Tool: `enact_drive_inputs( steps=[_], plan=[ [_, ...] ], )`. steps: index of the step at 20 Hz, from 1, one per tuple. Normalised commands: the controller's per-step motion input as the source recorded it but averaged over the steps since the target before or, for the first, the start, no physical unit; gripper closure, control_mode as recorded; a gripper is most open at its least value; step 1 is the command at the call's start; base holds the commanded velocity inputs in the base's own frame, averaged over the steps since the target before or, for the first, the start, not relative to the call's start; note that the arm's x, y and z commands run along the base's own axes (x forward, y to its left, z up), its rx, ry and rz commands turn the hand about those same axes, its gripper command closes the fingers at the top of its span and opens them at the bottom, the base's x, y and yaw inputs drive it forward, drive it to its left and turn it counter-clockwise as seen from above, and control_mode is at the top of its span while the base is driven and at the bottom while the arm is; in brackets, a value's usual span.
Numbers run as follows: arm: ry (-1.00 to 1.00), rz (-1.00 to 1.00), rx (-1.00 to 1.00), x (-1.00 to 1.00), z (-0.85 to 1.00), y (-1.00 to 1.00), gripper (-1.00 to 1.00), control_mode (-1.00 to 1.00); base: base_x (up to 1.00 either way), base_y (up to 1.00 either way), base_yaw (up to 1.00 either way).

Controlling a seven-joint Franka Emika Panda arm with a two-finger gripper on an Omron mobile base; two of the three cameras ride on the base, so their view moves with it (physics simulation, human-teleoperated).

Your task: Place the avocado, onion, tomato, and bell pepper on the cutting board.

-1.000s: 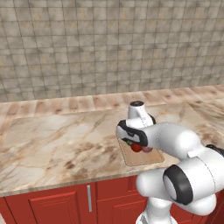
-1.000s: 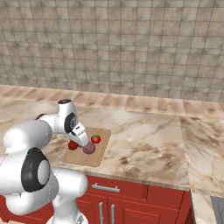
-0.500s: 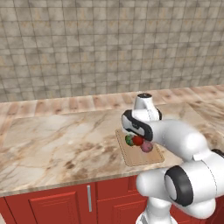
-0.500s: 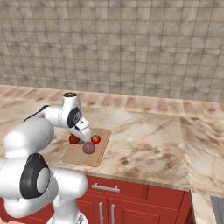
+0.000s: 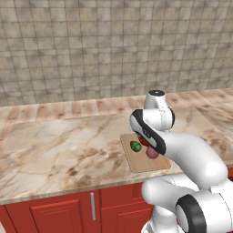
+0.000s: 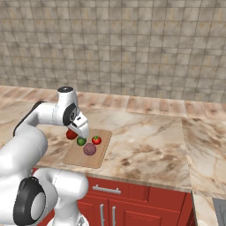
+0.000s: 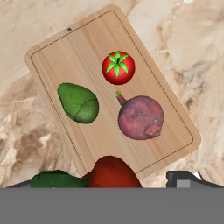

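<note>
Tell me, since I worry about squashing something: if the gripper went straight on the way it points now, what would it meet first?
Probably bare cutting board, between the avocado and the onion. Depth is unclear; the bell pepper is held in the gripper.

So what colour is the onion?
Dull purplish-mauve; the onion shows best in the hand view.

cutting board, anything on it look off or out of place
Nothing stands out. The flat tan wooden cutting board carries the dark-green avocado, bright red tomato and mauve onion, all apart from one another; the deep-red bell pepper is held in the gripper.
</note>
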Motion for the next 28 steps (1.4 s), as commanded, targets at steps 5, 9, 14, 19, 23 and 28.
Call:
enact_drive_inputs(
  steps=[5,9,14,19,23,28],
  plan=[
    [-0.03,0.0,-0.02,-0.01,-0.48,0.0,-1.0,-1.0,0.0,0.0,0.0],
    [0.0,0.0,0.01,0.09,-0.16,0.01,-1.0,-1.0,0.0,0.0,0.0],
    [0.0,0.0,0.01,0.09,-0.1,0.0,-1.0,-1.0,0.0,0.0,0.0],
    [-0.02,0.0,0.0,0.17,-0.29,0.0,-1.0,-1.0,0.0,0.0,0.0],
    [0.0,0.0,0.0,0.27,-0.31,0.1,1.0,-1.0,0.0,0.0,0.0],
    [-0.01,0.0,0.0,0.3,-0.2,0.05,1.0,-1.0,0.0,0.0,0.0]
  ],
)
